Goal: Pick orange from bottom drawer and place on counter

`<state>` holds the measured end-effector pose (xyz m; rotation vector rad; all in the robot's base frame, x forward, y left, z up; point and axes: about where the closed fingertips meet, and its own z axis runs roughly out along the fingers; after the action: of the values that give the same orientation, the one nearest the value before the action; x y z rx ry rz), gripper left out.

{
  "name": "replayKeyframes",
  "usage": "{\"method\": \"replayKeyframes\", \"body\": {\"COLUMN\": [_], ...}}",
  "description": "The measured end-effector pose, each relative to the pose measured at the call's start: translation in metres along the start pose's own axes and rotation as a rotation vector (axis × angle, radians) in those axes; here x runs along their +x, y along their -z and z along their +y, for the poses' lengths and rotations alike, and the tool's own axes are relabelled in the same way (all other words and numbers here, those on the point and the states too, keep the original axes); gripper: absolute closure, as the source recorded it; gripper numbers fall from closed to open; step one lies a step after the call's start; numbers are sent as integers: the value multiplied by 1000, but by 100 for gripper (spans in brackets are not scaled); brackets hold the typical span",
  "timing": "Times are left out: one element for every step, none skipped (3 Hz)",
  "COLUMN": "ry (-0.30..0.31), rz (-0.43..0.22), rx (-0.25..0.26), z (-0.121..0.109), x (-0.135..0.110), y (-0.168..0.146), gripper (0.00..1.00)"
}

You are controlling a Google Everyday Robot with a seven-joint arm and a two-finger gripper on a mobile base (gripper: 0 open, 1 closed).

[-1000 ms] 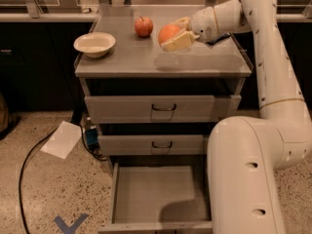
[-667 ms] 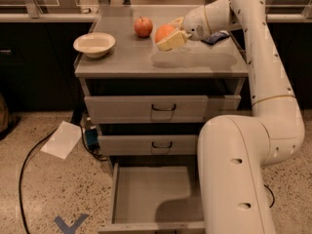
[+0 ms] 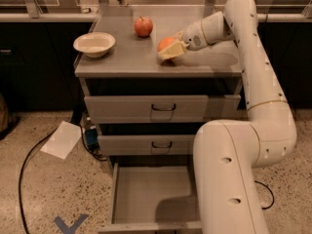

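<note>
The orange (image 3: 165,44) is round and uniformly orange. It sits low over the grey counter (image 3: 126,62), right of centre, held in my gripper (image 3: 170,49). The pale fingers (image 3: 171,53) close around its lower right side. My white arm reaches in from the right across the counter. The bottom drawer (image 3: 146,194) stands pulled open below, with a bare grey floor partly hidden by my arm's lower body.
A redder apple (image 3: 143,26) stands at the counter's back middle. A white bowl (image 3: 94,44) sits at the counter's left. The two upper drawers (image 3: 161,108) are closed. A sheet of paper (image 3: 62,139) and a cable lie on the floor at left.
My gripper with the orange has moved left and down toward the counter surface. The camera has not shifted, so the cabinet appears in the same place in view.
</note>
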<state>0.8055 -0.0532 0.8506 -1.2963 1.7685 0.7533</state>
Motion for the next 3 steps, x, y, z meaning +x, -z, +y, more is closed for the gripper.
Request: {"method": "replayKeyframes", "body": {"ry": [-39,-39,-39], "rz": [2,2,2], "rx": [-7,-7,-7], "z": [-2,-2,-2], "x": [12,12,12], "y": [-3,-3,-3], "gripper": [100,81,58]}}
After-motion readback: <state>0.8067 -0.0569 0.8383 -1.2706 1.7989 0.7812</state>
